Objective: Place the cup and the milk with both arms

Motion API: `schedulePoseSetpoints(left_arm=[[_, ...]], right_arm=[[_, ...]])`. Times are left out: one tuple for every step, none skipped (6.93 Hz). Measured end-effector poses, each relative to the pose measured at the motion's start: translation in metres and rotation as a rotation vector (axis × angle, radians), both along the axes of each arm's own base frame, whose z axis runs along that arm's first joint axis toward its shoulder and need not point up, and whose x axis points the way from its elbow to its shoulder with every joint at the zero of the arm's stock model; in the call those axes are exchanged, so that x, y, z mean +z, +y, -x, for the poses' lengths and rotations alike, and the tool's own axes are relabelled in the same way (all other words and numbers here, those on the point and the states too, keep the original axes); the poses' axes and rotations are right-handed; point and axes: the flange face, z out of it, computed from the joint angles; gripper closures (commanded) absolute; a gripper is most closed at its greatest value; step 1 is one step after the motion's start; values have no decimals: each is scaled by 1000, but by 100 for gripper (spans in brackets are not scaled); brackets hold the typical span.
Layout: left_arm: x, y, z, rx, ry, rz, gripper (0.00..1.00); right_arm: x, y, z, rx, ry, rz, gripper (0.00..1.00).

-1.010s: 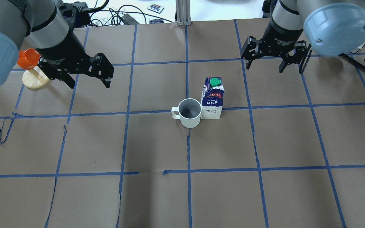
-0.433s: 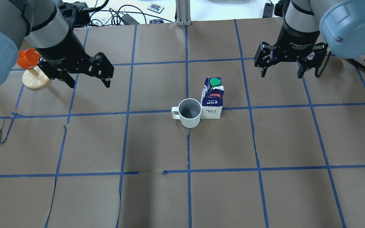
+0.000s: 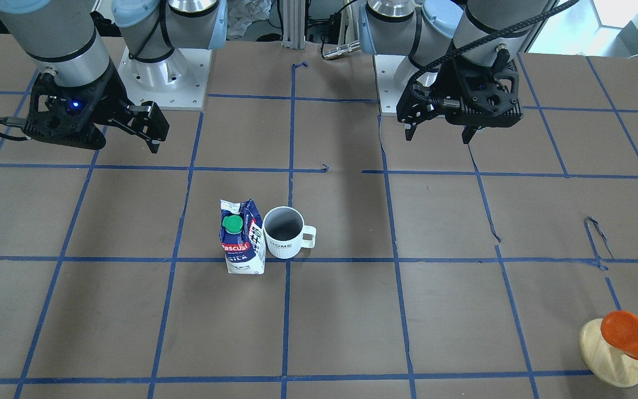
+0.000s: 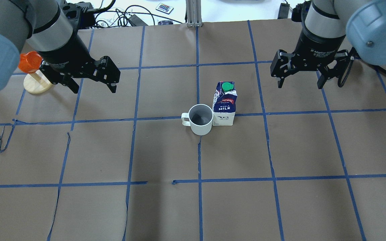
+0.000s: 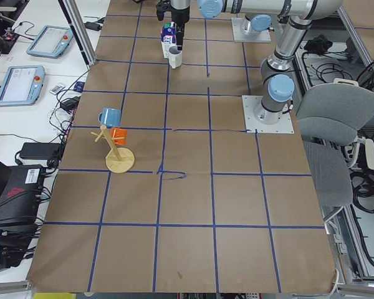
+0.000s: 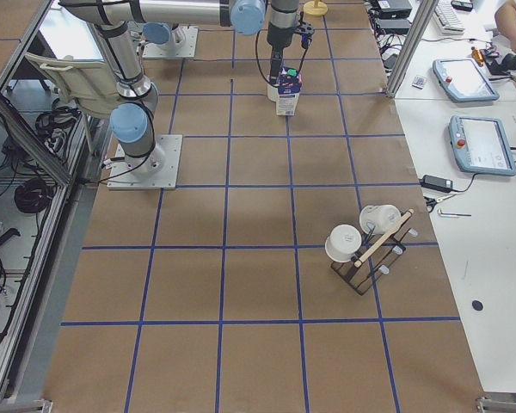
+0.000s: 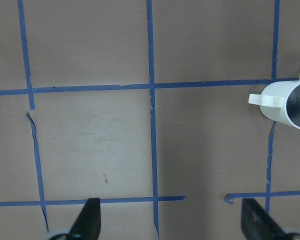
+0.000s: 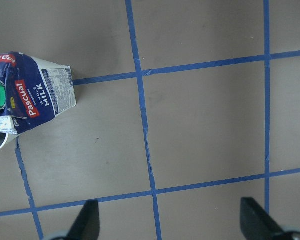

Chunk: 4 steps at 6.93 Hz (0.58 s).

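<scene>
The white cup point(image 4: 201, 118) stands upright at the table's middle, handle toward my left, touching the blue-and-white milk carton point(image 4: 224, 103) on its right. Both show in the front view, cup point(image 3: 284, 233) and milk point(image 3: 240, 238). My left gripper point(image 4: 94, 89) is open and empty, hovering far left of the cup. My right gripper point(image 4: 300, 86) is open and empty, hovering right of and beyond the milk. The left wrist view shows the cup point(image 7: 287, 102) at its right edge. The right wrist view shows the milk point(image 8: 32, 92) at its left edge.
An orange cup on a round wooden stand point(image 4: 34, 75) sits at the far left, just behind my left gripper. A black rack with white mugs point(image 6: 370, 249) stands toward the right end. Blue tape lines grid the brown table point(image 4: 166, 211).
My right gripper has moved to the right and slightly nearer the robot, away from the milk, still open. The left gripper, cup and milk have not moved.
</scene>
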Motion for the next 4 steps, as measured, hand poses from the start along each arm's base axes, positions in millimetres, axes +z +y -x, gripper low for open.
schedulePoseSetpoints(left_arm=[[0, 0, 0, 0, -3, 0, 0], [0, 0, 0, 0, -4, 0, 0], [0, 0, 0, 0, -4, -1, 0], [0, 1, 0, 0, -4, -4, 0]], right_arm=[[2, 0, 0, 4, -3, 5, 0], [4, 0, 0, 6, -4, 10, 0], [4, 0, 0, 7, -3, 10, 0], [3, 0, 0, 8, -3, 8, 0]])
